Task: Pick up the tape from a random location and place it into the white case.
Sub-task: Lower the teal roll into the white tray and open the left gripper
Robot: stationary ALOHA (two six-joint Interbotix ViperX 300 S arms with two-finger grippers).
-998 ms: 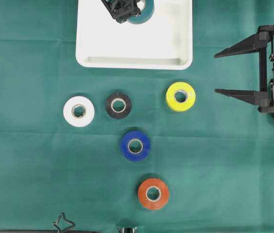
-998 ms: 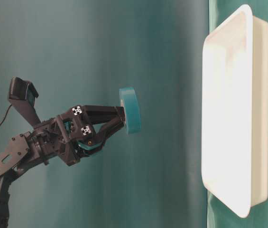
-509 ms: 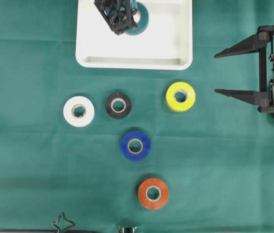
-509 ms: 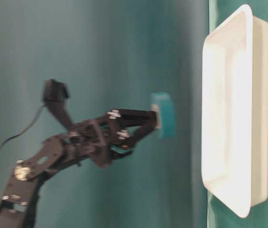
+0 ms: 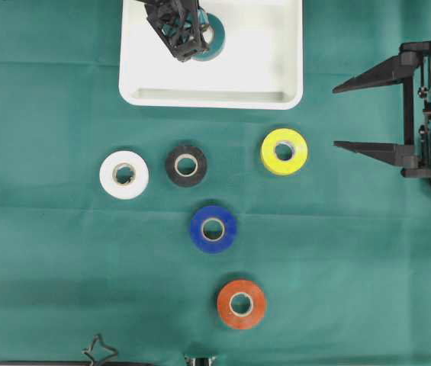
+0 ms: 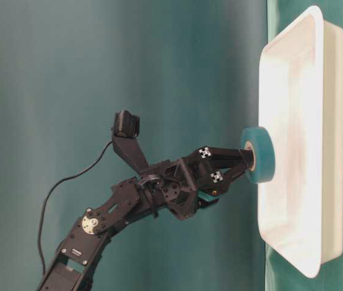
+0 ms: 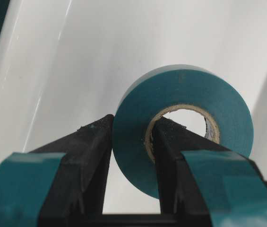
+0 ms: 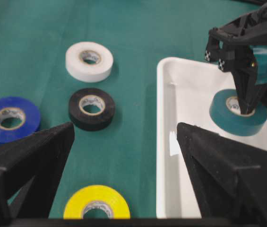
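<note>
Left gripper (image 7: pixel 131 156), jaws pinched on the glossy teal tape (image 7: pixel 183 125) ring's wall, above the smooth white case (image 5: pixel 276 69); right gripper (image 5: pixel 368 110) jaws gape, empty.

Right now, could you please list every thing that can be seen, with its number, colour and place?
teal tape roll: one, teal, above the white case, gripped through its core
white case: one, white, top middle of the overhead view
white tape roll: one, white, on the cloth below the case, furthest left
black tape roll: one, black, just right of the white roll
yellow tape roll: one, yellow, right of the black roll
blue tape roll: one, blue, below the black roll
orange tape roll: one, orange, nearest the bottom edge
cloth: one, green, under everything
left gripper: black, jaws shut on the teal roll's wall
right gripper: black, jaws open, right edge, holding nothing
</note>
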